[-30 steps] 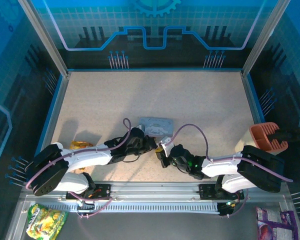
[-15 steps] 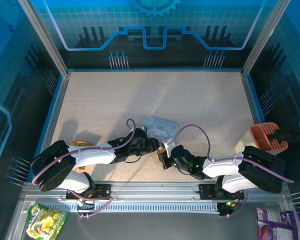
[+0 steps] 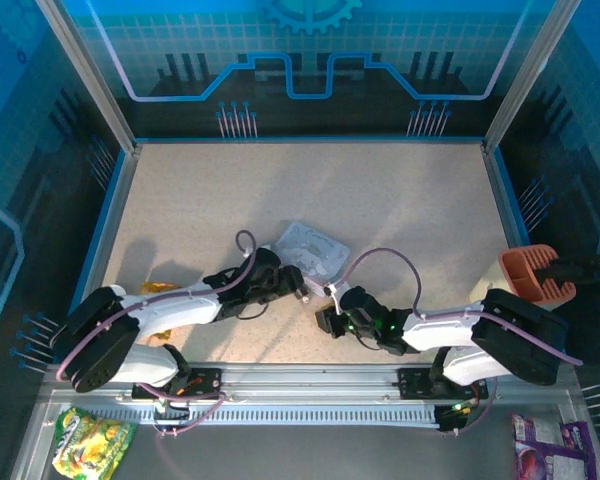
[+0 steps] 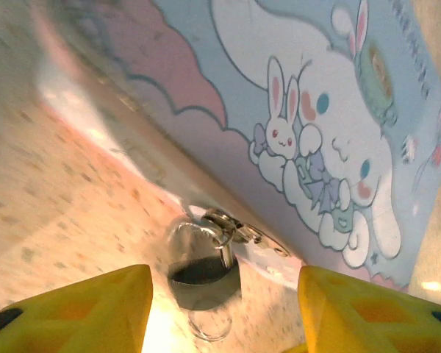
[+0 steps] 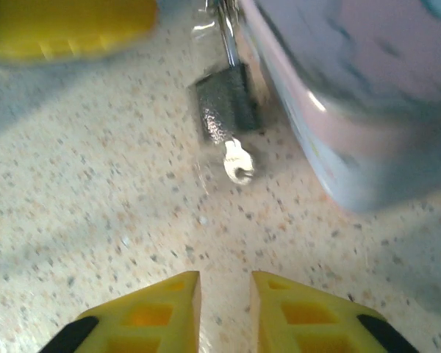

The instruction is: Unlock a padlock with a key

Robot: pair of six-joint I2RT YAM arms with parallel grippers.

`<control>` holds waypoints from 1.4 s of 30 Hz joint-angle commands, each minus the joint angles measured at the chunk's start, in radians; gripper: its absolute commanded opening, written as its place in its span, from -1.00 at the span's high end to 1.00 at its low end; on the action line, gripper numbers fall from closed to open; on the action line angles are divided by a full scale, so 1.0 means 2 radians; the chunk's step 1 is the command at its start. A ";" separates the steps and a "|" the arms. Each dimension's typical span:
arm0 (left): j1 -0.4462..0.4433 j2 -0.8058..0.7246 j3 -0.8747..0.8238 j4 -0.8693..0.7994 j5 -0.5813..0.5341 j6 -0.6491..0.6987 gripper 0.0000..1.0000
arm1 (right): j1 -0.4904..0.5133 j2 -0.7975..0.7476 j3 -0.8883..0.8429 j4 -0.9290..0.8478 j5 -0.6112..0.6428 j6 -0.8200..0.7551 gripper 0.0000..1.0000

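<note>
The padlock [image 4: 203, 278] has a dark body and a silvery shackle, which hooks through the hasp of the pale blue cartoon tin [image 4: 331, 125]. It lies on the table against the tin's edge. My left gripper [image 4: 224, 312] is open, its yellow fingers on either side of the padlock and not touching it. In the right wrist view the small silvery key [image 5: 239, 162] sticks out of the padlock [image 5: 224, 107] at its bottom end. My right gripper [image 5: 226, 312] is a short way back from the key, narrowly open with nothing between its fingers. From above, both grippers [image 3: 298, 290] [image 3: 325, 305] meet at the tin [image 3: 313, 252].
An orange holder [image 3: 530, 272] sits at the right edge of the table. A yellow snack bag [image 3: 90, 440] and a purple packet [image 3: 540, 455] lie in front of the arm bases. A yellowish item [image 3: 160, 290] lies by the left arm.
Both grippers have opened: the left let go of the padlock, the right let go of the key. The tin has turned and shifted slightly. The left gripper drew back a little.
</note>
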 commanded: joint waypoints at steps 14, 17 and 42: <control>0.055 -0.048 0.071 -0.142 -0.073 0.159 -0.19 | -0.020 -0.053 0.025 -0.028 -0.058 -0.036 0.04; 0.073 -0.021 0.110 -0.163 -0.065 0.215 -0.22 | -0.026 -0.047 0.040 -0.021 -0.067 -0.025 -0.12; 0.104 0.132 0.130 -0.045 0.064 0.221 -0.10 | -0.223 0.042 0.123 -0.069 -0.231 0.015 -0.22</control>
